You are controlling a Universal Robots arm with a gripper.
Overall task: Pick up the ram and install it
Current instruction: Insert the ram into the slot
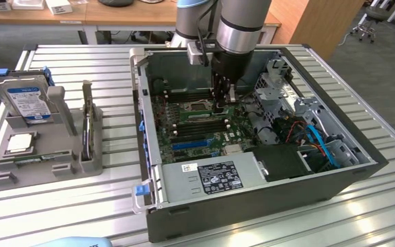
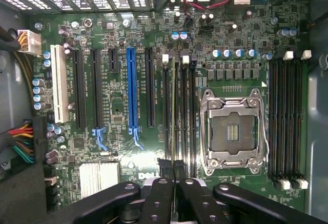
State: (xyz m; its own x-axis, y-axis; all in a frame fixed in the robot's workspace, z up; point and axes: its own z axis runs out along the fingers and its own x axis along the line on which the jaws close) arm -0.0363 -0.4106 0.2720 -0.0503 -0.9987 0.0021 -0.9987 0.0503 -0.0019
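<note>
ram (image 2: 172, 111) stands edge-on in the clenched fingers (image 2: 160, 198) over the memory slots (image 2: 180, 111); if it is off line, pressing may bend it or crack a slot

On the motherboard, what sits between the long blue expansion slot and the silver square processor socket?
Wrist view: one black expansion slot, then a bank of black memory slots with white clips.

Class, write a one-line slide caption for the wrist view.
The gripper holds the ram edge-on at the memory slots beside the empty processor socket on the motherboard.
</note>
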